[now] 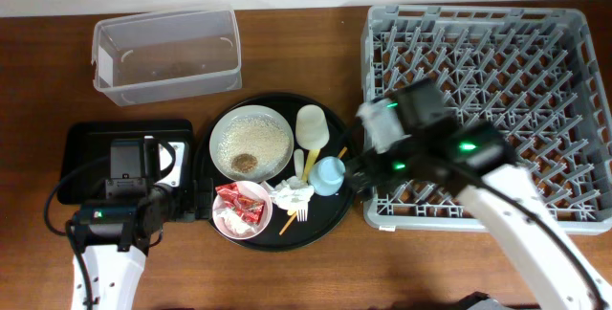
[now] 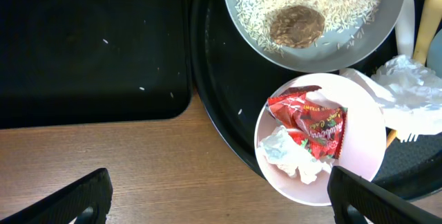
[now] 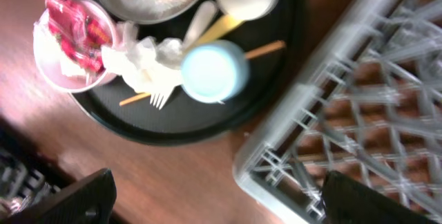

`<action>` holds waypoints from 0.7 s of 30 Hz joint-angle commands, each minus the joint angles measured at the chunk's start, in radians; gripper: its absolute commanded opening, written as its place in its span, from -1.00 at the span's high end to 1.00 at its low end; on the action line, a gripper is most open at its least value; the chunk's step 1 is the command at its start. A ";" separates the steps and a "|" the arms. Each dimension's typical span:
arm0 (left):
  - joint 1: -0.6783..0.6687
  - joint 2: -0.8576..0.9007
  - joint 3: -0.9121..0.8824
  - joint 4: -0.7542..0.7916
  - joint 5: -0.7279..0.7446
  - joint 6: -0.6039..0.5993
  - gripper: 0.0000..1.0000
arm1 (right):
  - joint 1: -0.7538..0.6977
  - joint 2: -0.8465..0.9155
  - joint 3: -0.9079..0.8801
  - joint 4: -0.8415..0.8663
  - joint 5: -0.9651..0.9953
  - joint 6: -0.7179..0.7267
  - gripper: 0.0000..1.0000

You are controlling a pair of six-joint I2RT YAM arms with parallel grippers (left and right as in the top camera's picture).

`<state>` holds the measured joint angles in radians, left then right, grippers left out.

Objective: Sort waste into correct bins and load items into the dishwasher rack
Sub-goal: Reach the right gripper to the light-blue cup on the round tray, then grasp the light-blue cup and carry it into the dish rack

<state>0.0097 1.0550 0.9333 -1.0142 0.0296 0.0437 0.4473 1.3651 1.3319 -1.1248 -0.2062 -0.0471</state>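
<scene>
Nothing looks sorted yet. The rack (image 1: 535, 61) fills the right side of the overhead view with bare pegs, the tub (image 1: 168, 88) at upper left holds nothing, and the black tray (image 1: 84, 157) at the left edge carries only a few stray grains. All the rest is crowded onto the round tray (image 1: 323, 212) in the middle. There the plate (image 1: 217, 143) has its heap of rice (image 1: 256, 136) and a brown lump (image 1: 246, 163), and the pink bowl (image 1: 225, 224) below it holds the wrappers (image 1: 241, 203) and a scrap of white paper. The napkin (image 1: 290, 194) lies just beside that bowl and touches the blue cup (image 1: 329, 175). The cream cup (image 1: 311, 126) lies above them, and the fork (image 1: 297, 213) and chopsticks (image 1: 287, 222) are tucked between. So every piece of waste and every dish is left to do. The left claw (image 2: 221, 207) hangs wide open and empty over the gap between the black tray and the pink bowl. The right claw (image 3: 224, 203) is spread just as wide, grips nothing, and hovers by the rack's lower-left corner. Room is tight there, I'd say, since the round tray's raised rim runs close to the rack wall on one side and the black tray on the other. The tub stands close to both trays.
</scene>
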 commanded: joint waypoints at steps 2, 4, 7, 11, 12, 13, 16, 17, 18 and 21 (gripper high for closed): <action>0.006 0.000 0.018 -0.001 0.016 -0.006 -0.99 | 0.206 0.188 0.018 0.093 0.226 0.136 -0.97; 0.006 0.000 0.018 -0.001 0.016 -0.006 -0.99 | 0.221 0.296 0.018 0.152 0.238 0.162 -0.96; 0.006 0.000 0.018 0.001 0.016 -0.006 -0.99 | 0.220 0.415 0.016 0.208 0.238 0.203 -0.97; 0.006 0.000 0.018 0.006 0.016 -0.006 -0.99 | 0.219 0.465 0.013 0.218 0.229 0.207 -0.97; 0.006 0.000 0.018 0.006 0.016 -0.006 -0.99 | 0.219 0.475 0.013 0.222 0.210 0.221 -0.97; 0.006 0.000 0.018 0.006 0.016 -0.006 -0.99 | 0.219 0.476 0.013 0.233 0.211 0.234 -0.98; 0.006 0.000 0.018 0.006 0.016 -0.006 -0.99 | 0.219 0.476 0.013 0.239 0.211 0.240 -0.68; 0.006 0.000 0.018 0.006 0.016 -0.006 -0.99 | 0.219 0.476 0.013 0.235 0.211 0.244 -0.48; 0.006 0.000 0.018 0.006 0.016 -0.006 -0.99 | 0.219 0.476 0.013 0.232 0.211 0.248 -0.43; 0.006 0.000 0.018 0.006 0.016 -0.006 -0.99 | 0.219 0.476 0.013 0.219 0.209 0.248 -0.35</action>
<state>0.0097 1.0557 0.9337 -1.0100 0.0296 0.0437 0.6628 1.8328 1.3334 -0.8928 0.0029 0.1883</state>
